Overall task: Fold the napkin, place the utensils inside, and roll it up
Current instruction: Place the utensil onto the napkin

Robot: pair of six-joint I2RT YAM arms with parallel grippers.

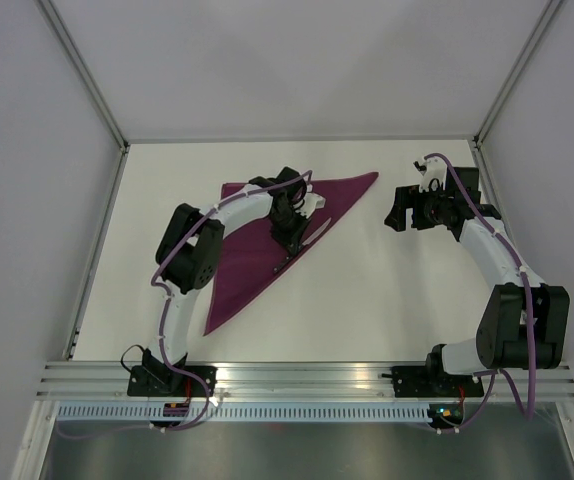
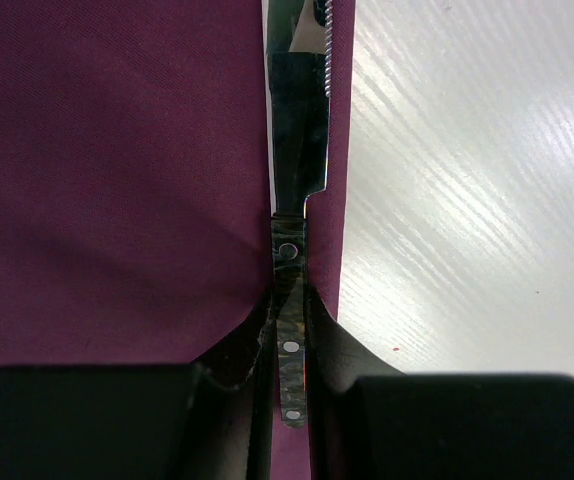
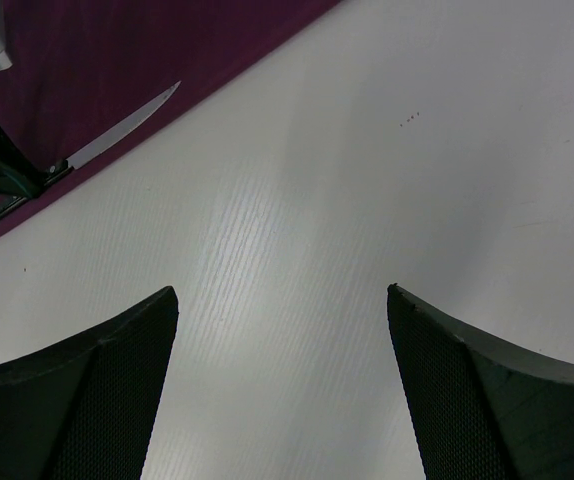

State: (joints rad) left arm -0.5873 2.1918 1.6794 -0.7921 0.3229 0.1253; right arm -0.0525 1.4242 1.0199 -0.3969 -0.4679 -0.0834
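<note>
The magenta napkin [image 1: 252, 260] lies folded into a triangle on the white table. My left gripper [image 1: 289, 240] is over its long right edge and is shut on the dark riveted handle of a knife [image 2: 290, 290]. The silvery blade [image 2: 297, 130] points away from it along the cloth's edge, low on the napkin [image 2: 117, 180]. The right wrist view shows the same knife [image 3: 117, 135] on the napkin [image 3: 117, 50], just inside its edge. My right gripper [image 3: 282, 300] is open and empty over bare table to the right of the napkin [image 1: 399, 210]. No other utensil shows.
The white table [image 1: 387, 300] is walled by grey panels at the back and sides, with metal posts in the far corners. An aluminium rail [image 1: 307, 375] with both arm bases runs along the near edge.
</note>
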